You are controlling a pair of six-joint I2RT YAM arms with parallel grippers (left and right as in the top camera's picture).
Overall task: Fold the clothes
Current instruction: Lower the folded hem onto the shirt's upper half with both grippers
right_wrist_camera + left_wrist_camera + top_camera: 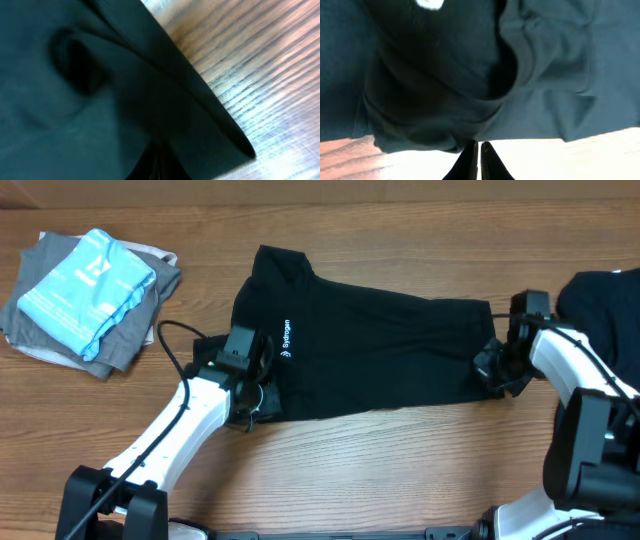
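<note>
A black T-shirt (pixel 380 350) with small white lettering (pixel 288 338) lies spread across the middle of the wooden table, collar end toward the left. My left gripper (pixel 250 398) sits at the shirt's near-left corner. In the left wrist view its fingertips (pixel 479 146) are pressed together right at the cloth's hem (pixel 445 135), not gripping it. My right gripper (pixel 492 366) is at the shirt's right edge. In the right wrist view it (pixel 159 152) is shut, with dark fabric (pixel 100 100) wrapped round its tips, which are mostly hidden.
A pile of folded clothes (pixel 90 290), grey with a light blue one on top, lies at the back left. Another black garment (pixel 600 292) is bunched at the back right, close to my right arm. Bare wooden table (pixel 400 470) runs along the front.
</note>
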